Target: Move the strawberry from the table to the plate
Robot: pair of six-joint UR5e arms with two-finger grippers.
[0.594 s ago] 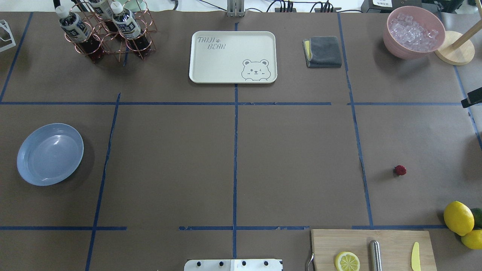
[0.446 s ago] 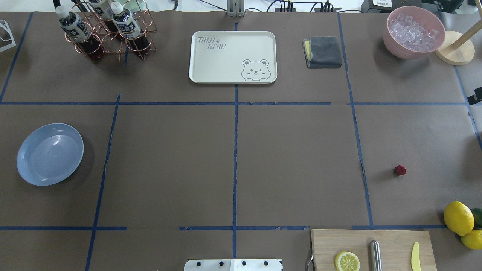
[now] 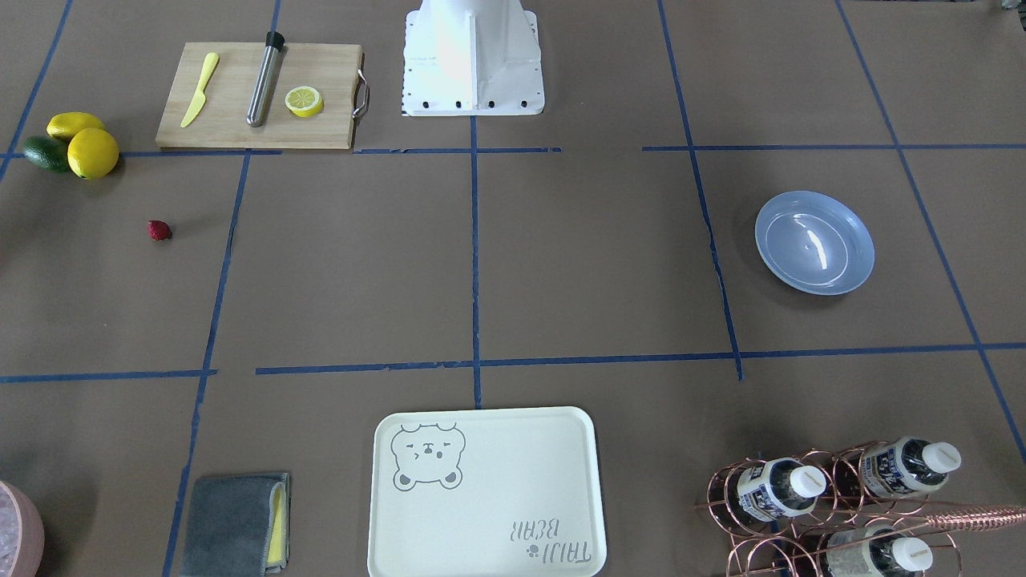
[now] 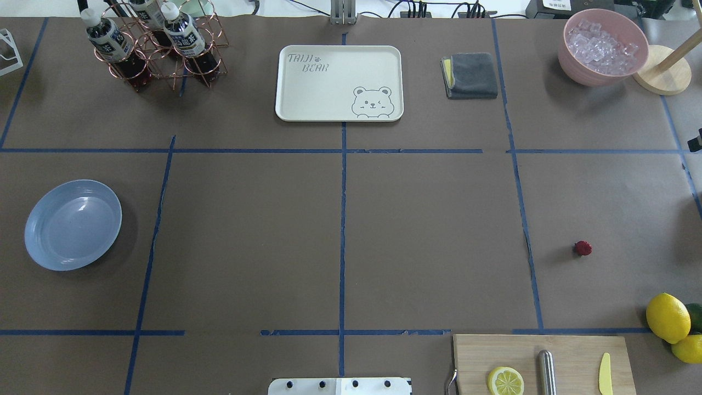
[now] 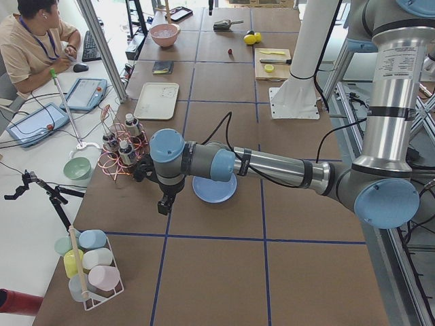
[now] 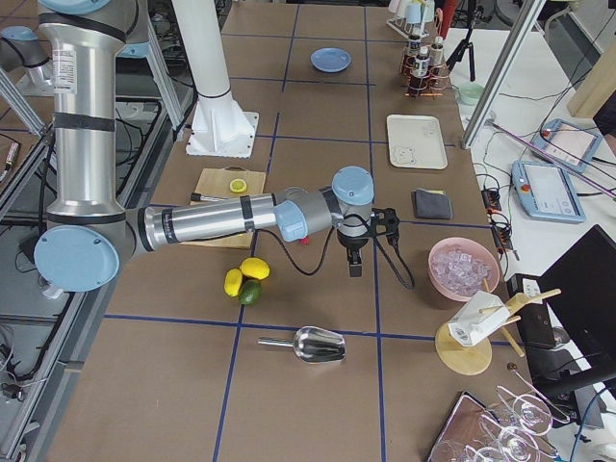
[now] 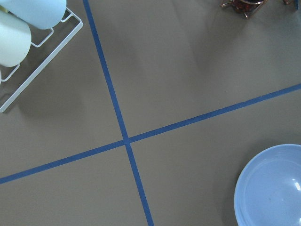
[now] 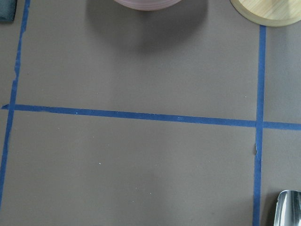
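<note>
The pick is not yet begun. The strawberry [image 4: 583,248] lies alone on the table [image 4: 428,230], towards its right edge and a little ahead of the lemons [image 4: 667,317] at the near right corner. The plate [image 4: 73,225] sits bare by the left edge, well apart from the berry.

The right pincer [image 6: 353,272] hangs above the table near the ice bowl [image 6: 465,269], and the left pincer [image 5: 163,208] hangs just beside the plate. Only the side views show them properly, so I cannot tell whether either is open or closed.

The next move probably falls to the right arm, which is nearer. It would bring its pincer over the berry, spread, come down and close gently on so small a fruit.

Against 0.6 s ago, the dark sliver [image 4: 698,141] at the right edge of the overhead view shows less of itself, as if it is drawing outwards. Strawberry and plate have not moved.
</note>
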